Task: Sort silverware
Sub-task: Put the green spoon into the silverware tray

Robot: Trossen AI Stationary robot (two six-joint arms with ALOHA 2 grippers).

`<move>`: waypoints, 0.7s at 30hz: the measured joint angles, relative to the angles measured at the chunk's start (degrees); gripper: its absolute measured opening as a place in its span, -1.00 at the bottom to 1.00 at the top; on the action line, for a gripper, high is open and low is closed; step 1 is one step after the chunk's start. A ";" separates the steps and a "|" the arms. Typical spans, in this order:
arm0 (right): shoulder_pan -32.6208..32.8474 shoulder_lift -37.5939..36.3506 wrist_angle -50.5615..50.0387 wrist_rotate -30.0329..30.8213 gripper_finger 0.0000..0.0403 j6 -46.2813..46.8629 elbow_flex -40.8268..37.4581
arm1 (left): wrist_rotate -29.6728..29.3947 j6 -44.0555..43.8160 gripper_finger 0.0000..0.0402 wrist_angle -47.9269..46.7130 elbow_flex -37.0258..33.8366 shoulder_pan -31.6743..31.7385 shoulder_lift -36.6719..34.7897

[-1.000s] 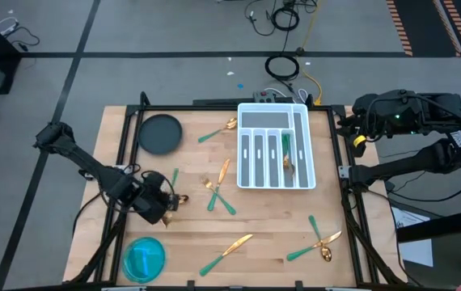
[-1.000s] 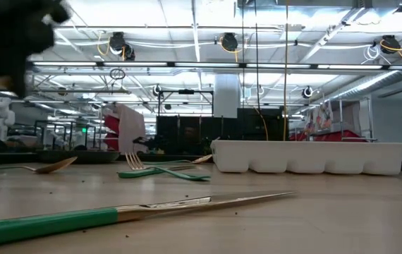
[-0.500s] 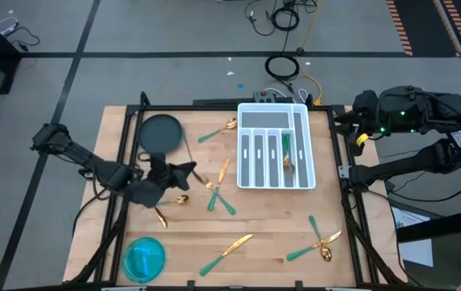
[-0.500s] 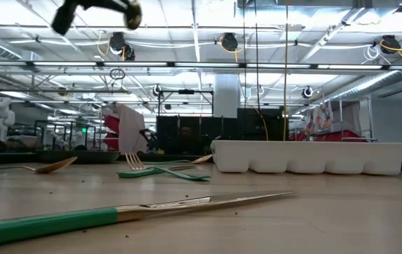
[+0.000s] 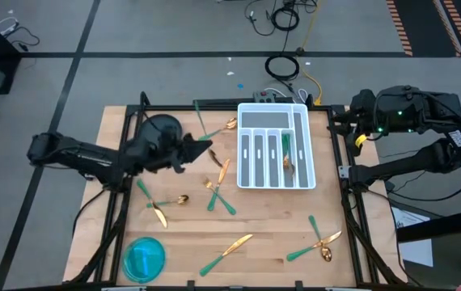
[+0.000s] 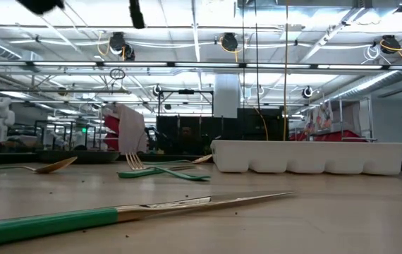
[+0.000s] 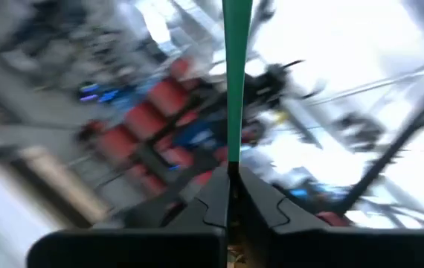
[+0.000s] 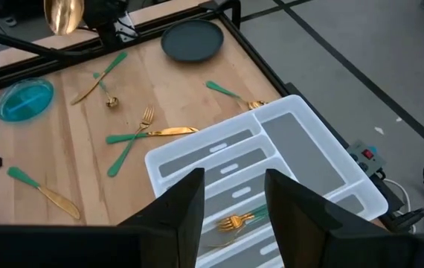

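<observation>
Left wrist view: our left gripper (image 7: 230,195) clenches spoon (image 7: 234,74) handle; we judge fast swing toward tray (image 5: 273,146) could slip it.

Wooden desk (image 5: 267,226) has a white tray (image 5: 274,146) by the far right corner, dark plate (image 5: 159,129) far left, blue bowl (image 5: 144,258) near left, silverware (image 5: 226,246) scattered between.

Both arms matte black with tubular links. Right arm (image 5: 412,162) beside the white tray (image 5: 305,179): green indicator light, yellow fitting, white label.
</observation>
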 joint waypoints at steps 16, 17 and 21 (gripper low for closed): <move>0.01 2.40 3.25 0.20 -0.34 -0.22 -0.31 | 29.12 -13.09 -0.94 38.72 -3.58 16.78 25.40; 0.01 2.64 3.70 0.16 -0.34 -0.38 -0.82 | 30.20 -13.66 -0.94 38.95 -3.01 17.18 27.50; 0.01 2.69 6.23 -0.02 -0.34 -1.29 -5.40 | 34.97 -18.45 -0.94 38.77 -0.59 18.88 34.36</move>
